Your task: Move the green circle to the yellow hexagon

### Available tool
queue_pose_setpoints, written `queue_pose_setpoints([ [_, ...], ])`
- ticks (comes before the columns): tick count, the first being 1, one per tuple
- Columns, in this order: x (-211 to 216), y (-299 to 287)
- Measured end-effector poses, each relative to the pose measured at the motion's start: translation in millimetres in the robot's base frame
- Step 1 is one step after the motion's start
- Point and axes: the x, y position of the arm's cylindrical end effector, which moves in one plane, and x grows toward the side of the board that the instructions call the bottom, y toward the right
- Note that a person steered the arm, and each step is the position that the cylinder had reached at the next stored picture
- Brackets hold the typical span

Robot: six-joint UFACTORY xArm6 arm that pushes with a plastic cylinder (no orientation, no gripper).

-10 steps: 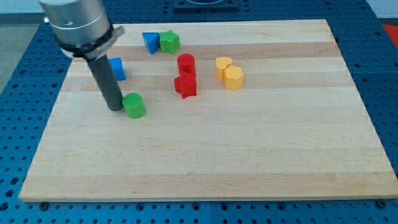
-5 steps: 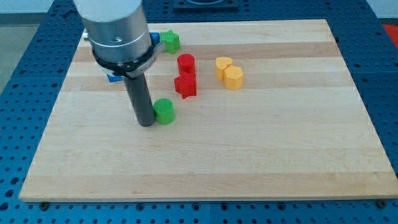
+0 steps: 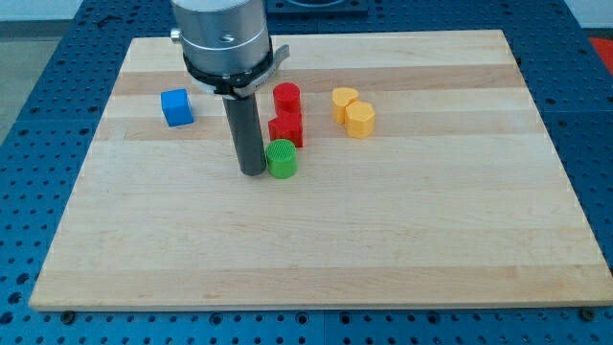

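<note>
Green is what you should look for first: the green circle [image 3: 282,159] stands near the middle of the pale wooden surface [image 3: 383,230], touching my tip [image 3: 253,172], which sits just at its 9 o'clock side. You have no hand on this arm, only the dark rod, so nothing is grasped or released; the rod merely rests against the block. Just at 12 o'clock from the green circle you see a red block [image 3: 286,130] of jagged outline, and beyond it, still toward 12 o'clock, a red cylinder [image 3: 286,98] touching it. The yellow hexagon [image 3: 360,120] lies at about 2 o'clock from the green circle, apart from it, with a second yellow block [image 3: 344,101] touching it at its 11 o'clock. A blue cube [image 3: 176,107] sits well apart at 10 o'clock from my tip, alone.
</note>
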Motion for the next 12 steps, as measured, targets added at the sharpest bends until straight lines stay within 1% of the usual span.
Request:
queue_pose_setpoints([
  [5, 0.0, 78.4],
  [7, 7.6, 82.0],
  [10, 1.0, 85.7],
  [11, 9.6, 86.0],
  [12, 23.7, 111.2],
])
